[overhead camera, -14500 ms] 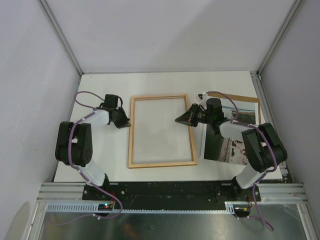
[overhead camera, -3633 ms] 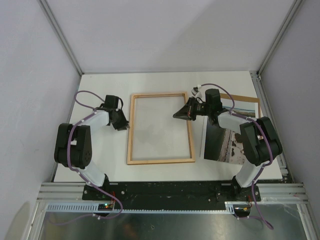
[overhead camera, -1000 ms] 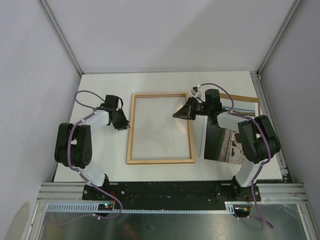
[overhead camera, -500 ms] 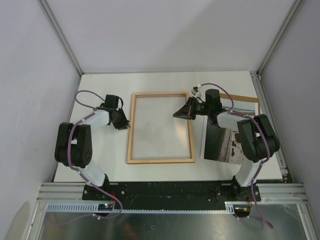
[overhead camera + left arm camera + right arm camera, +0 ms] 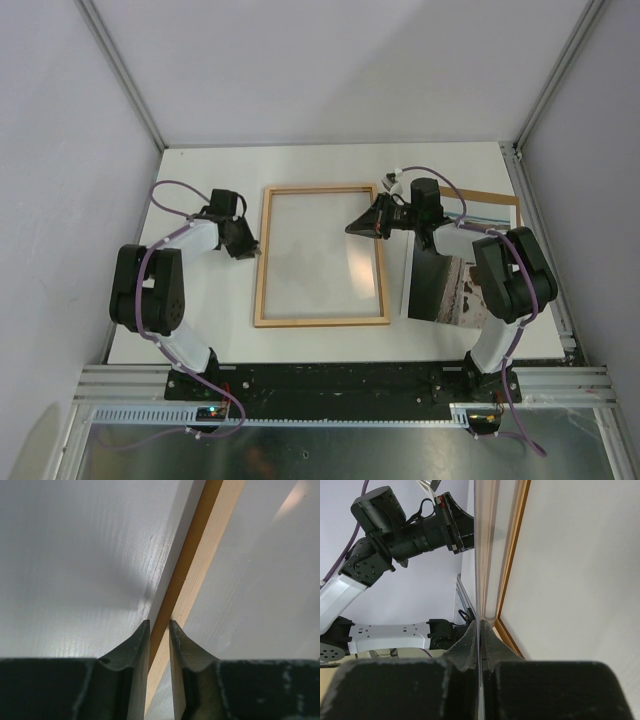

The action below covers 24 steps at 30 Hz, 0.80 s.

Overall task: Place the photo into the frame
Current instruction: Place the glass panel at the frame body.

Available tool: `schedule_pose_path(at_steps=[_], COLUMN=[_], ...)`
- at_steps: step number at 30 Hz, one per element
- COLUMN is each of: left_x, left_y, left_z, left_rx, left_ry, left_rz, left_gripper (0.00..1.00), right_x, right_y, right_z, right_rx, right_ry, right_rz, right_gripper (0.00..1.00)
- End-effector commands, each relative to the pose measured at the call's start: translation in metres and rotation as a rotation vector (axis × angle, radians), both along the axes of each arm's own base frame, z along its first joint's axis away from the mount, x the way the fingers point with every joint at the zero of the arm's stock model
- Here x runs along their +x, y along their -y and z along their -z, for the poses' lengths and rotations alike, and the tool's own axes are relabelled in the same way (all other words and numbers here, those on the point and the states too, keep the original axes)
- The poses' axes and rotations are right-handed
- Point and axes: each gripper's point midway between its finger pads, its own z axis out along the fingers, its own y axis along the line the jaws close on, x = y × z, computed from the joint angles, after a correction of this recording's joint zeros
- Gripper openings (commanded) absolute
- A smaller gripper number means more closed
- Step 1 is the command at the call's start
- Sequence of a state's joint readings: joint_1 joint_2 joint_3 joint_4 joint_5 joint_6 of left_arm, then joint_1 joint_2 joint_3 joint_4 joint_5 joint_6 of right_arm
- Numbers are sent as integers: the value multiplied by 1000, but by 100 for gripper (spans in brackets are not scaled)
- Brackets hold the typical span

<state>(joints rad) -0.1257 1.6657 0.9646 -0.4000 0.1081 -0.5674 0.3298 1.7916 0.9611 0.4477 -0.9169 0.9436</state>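
The frame (image 5: 261, 262) lies flat at the table's middle, light wood face up. My left gripper (image 5: 254, 248) is shut on its left rail; in the left wrist view the fingers (image 5: 137, 645) pinch the wooden rail (image 5: 200, 545). My right gripper (image 5: 352, 229) is over the frame's far right part, shut on the edge of a thin clear pane (image 5: 485, 540) that covers the frame opening. The rail (image 5: 514, 555) runs just beside the pane. The photo (image 5: 430, 290) lies on the table to the right, partly hidden under the right arm.
A brown backing board (image 5: 495, 196) sticks out from under the photo at the far right. Grey walls stand close around the table on three sides. The arm bases and a metal rail (image 5: 340, 380) line the near edge. The left arm (image 5: 405, 527) shows in the right wrist view.
Nothing visible has moved in the last second. Since the oldest frame, my right gripper has shifted a little up and to the left with the pane, and the right arm has shifted slightly, still partly over the photo.
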Motion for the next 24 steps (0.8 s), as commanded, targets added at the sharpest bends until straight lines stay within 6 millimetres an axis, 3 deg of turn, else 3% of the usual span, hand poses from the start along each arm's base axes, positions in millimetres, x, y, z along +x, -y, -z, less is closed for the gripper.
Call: schedule_pose_path(at_steps=[1,8,24], left_x=[-32,-32,-33], left_y=[-11,-11,-11], left_z=[35,35,36], left_rx=[75,75,76], left_ry=[-146,-146,-149], left_rz=[13,13,13], left_gripper=[25,25,25], right_x=[-2,-6,-13], right_y=[-6,-7,-11], right_z=[2,11,9], right_rx=[5,-34,-52], right_ry=[9,-13,40], right_rz=[-16,-11,-43], right_gripper=[0,0,0])
